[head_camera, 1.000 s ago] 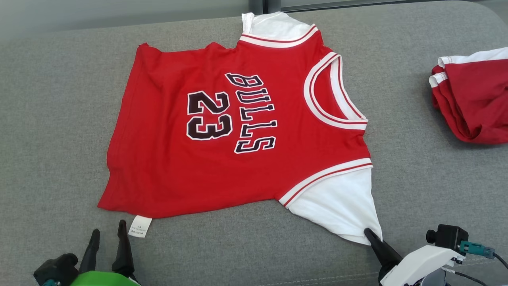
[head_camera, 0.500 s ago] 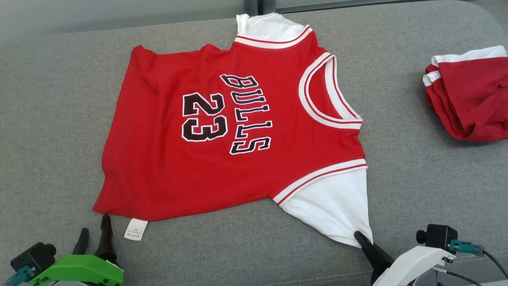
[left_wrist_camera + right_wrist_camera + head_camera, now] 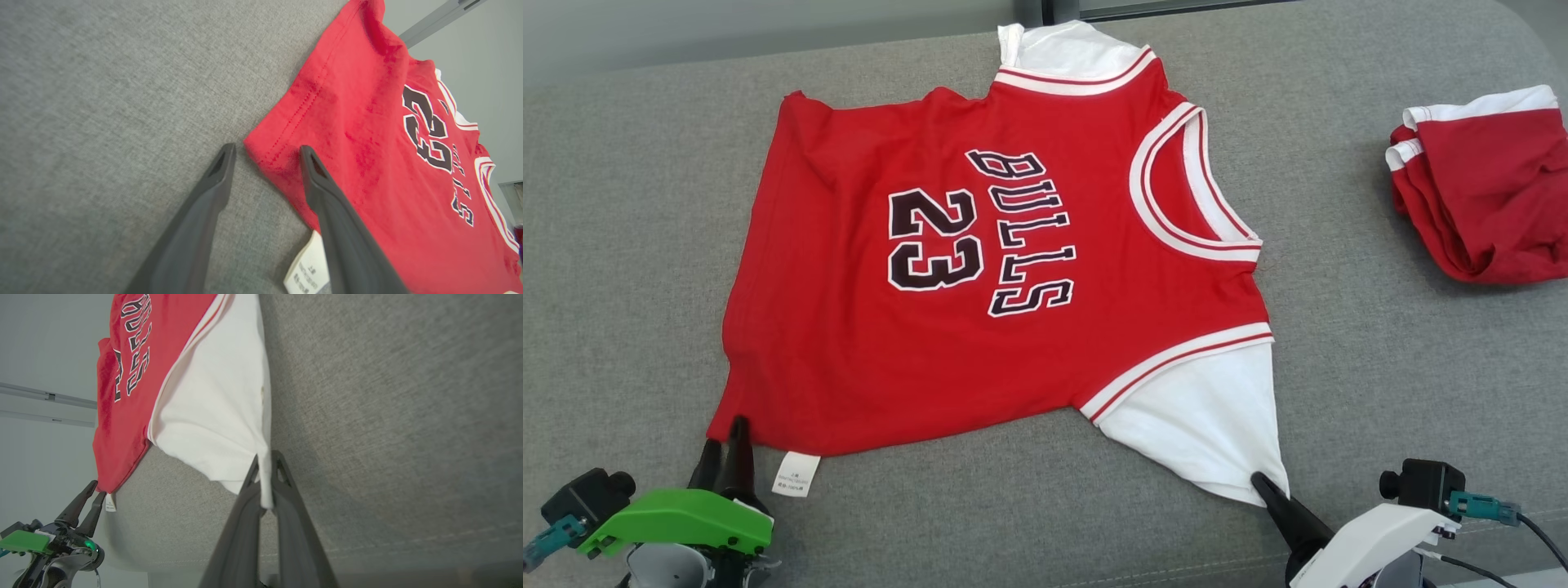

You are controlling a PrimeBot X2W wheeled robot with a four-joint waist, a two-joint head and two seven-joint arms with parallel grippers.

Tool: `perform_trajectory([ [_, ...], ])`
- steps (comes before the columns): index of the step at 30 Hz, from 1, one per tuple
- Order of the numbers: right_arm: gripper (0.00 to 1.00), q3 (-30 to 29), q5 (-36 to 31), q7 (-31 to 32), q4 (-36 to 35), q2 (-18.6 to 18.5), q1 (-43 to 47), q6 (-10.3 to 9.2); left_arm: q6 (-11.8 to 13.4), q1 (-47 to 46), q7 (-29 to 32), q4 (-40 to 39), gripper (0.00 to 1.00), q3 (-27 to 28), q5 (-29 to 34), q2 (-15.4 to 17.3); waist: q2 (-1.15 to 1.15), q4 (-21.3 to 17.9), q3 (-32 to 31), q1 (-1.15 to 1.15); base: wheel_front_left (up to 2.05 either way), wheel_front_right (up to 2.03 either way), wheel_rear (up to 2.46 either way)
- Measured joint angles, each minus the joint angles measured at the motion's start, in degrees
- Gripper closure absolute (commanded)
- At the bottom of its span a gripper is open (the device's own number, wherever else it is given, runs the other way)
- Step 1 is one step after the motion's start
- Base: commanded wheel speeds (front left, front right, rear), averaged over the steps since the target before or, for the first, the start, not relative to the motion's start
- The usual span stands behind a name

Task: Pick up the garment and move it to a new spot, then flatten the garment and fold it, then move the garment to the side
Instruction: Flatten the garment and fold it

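Observation:
The garment (image 3: 1013,245), a red jersey with "BULLS 23" lettering and white sleeves, lies spread flat on the grey cushion (image 3: 621,245). My left gripper (image 3: 727,437) is open at the near-left hem corner. In the left wrist view the left gripper (image 3: 267,149) straddles that corner of the garment (image 3: 367,122), one finger over red cloth and the other over bare cushion. My right gripper (image 3: 1262,483) is shut on the tip of the near white sleeve. The right wrist view shows the right gripper (image 3: 267,457) pinching the sleeve's white edge, which the garment (image 3: 196,400) pulls taut.
A second red and white garment (image 3: 1486,188) lies bunched at the right edge of the cushion. A white care label (image 3: 795,474) sticks out of the hem beside my left gripper. The cushion's front seam (image 3: 1176,563) runs just before both arms.
My left gripper has moved forward and left, from beside the care label to the hem corner, and its fingers stand a little closer together. The right gripper still holds the sleeve. The camera shifted slightly.

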Motion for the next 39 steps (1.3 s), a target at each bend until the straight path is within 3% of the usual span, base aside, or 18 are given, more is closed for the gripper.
perform_trajectory([
  [1,1.00,0.00,0.00,0.00,-0.03,-0.02,0.00,-0.01,0.01,-0.12,0.16,0.22,0.25,0.10,-0.01,0.00,0.00,0.00,0.02,0.00,0.00,0.00,0.00],
  [2,1.00,0.00,0.00,0.01,-0.04,-0.02,0.00,-0.02,0.09,-0.32,0.53,0.49,0.54,0.13,-0.01,0.02,0.00,0.00,0.03,0.00,0.00,0.00,0.00],
  [3,1.00,0.02,0.00,0.01,-0.08,-0.02,-0.01,-0.42,0.10,-0.58,0.74,0.80,0.72,0.12,-0.01,0.03,0.00,-0.01,0.04,0.00,0.00,0.00,0.00],
  [4,1.00,0.02,0.00,0.01,-0.10,-0.03,-0.01,-0.44,0.09,-0.82,1.01,1.10,0.97,0.09,-0.02,0.02,0.00,-0.02,0.05,0.00,0.00,0.00,0.00],
  [5,1.00,0.02,0.00,0.01,-0.13,-0.02,-0.01,-0.45,0.09,-0.92,1.01,1.26,1.00,0.09,-0.38,-0.01,0.00,-0.03,0.06,0.00,0.00,0.00,0.00],
  [15,1.00,-0.45,0.00,0.02,-1.21,-0.47,-0.73,-0.42,-1.66,-2.26,0.85,0.37,1.00,2.22,-4.27,-0.56,0.00,0.00,-0.24,0.00,0.00,0.00,0.00],
  [21,1.00,-4.85,0.48,-0.59,-4.88,-1.51,-5.44,-0.42,-3.31,-2.30,0.42,-4.53,1.00,5.04,-7.23,-0.45,0.00,-0.67,-1.27,0.00,0.00,0.00,0.00],
  [33,1.00,-13.61,10.44,-2.01,-14.77,0.18,-10.96,-0.40,-4.43,-2.31,-0.05,-16.14,1.00,6.44,-11.36,-1.18,0.00,0.89,-3.03,0.00,0.00,0.00,0.00],
  [39,1.00,-17.63,15.39,-2.01,-23.49,0.11,-15.44,-0.05,-4.65,-2.41,2.24,-25.86,1.00,5.73,-11.33,1.44,0.00,0.65,-4.42,0.00,0.00,0.00,0.00],
])
